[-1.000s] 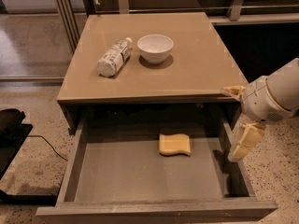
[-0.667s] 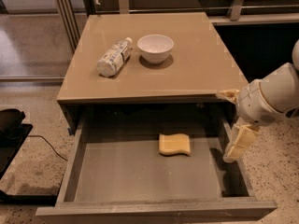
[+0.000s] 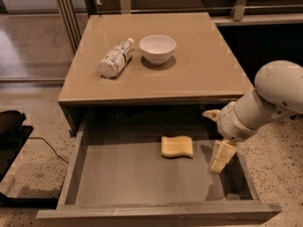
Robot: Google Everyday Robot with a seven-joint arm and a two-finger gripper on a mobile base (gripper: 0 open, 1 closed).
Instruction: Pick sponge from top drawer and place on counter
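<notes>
The pale-yellow sponge [image 3: 177, 146] lies flat on the bare bottom of the open top drawer [image 3: 142, 178], slightly right of centre and towards the back. My gripper [image 3: 220, 159] hangs from the white arm [image 3: 265, 100] inside the right part of the drawer. It points down, a short way to the right of the sponge and apart from it. It holds nothing that I can see. The tan counter [image 3: 199, 74] is the cabinet top above the drawer.
A white bowl [image 3: 158, 48] and a plastic bottle lying on its side [image 3: 115, 58] sit on the back left of the counter. The drawer's right wall [image 3: 246, 174] is close to the gripper. A black object and a cable [image 3: 14, 136] lie on the speckled floor at the left.
My gripper has moved left and down, from beside the drawer's right wall into the drawer, closer to the sponge. The sponge, bowl and bottle have not moved.
</notes>
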